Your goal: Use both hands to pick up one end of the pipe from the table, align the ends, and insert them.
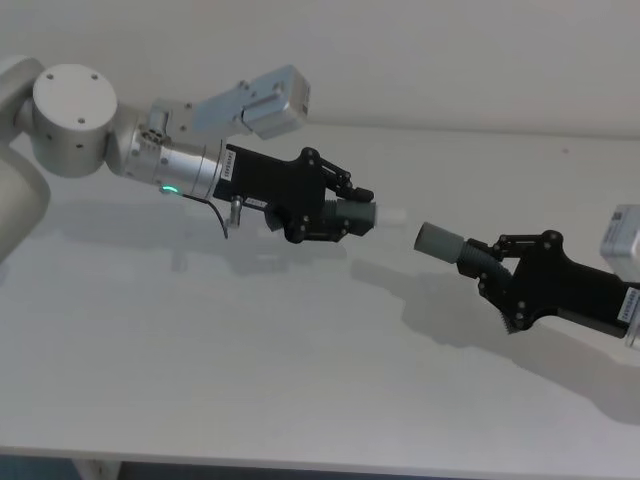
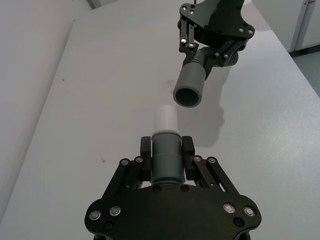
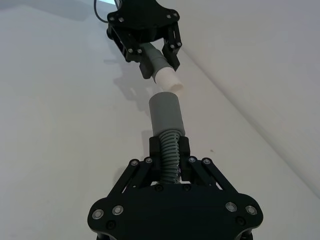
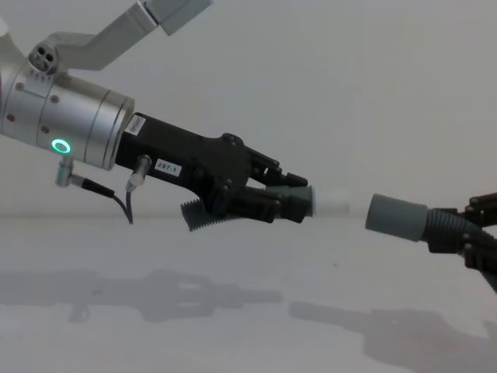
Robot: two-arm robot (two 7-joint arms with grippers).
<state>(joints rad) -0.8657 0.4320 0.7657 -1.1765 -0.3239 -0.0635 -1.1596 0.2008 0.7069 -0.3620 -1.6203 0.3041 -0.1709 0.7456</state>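
Left gripper (image 1: 345, 213), on the silver wrist with the green ring light (image 4: 60, 146), is clamped around one pipe piece (image 2: 166, 159). Both fingers (image 2: 145, 151) press the sides of its smooth grey body, and a pale, almost white tip (image 2: 165, 119) sticks out past the fingertips. Held clear above the table (image 1: 250, 380), pointing toward the other arm.

Right gripper (image 1: 497, 270) is clamped on the ribbed body of the second pipe piece (image 3: 169, 148), just behind its wide grey cuff (image 3: 166, 112). Cuff projects forward of the fingers (image 3: 156, 148); the left wrist view shows its open, hollow mouth (image 2: 188, 95) facing the pale tip. Also held off the table.

Relation of the two ends: apart, with a visible gap between pale tip and cuff in head and chest views. In the chest view they sit at nearly the same height, cuff (image 4: 397, 217) tilted slightly. Not inserted.

Writing: small white label on the left gripper body (image 4: 165, 166) reads roughly "207-1"; not fully certain. Other white labels on both grippers in the head view are too small to read.
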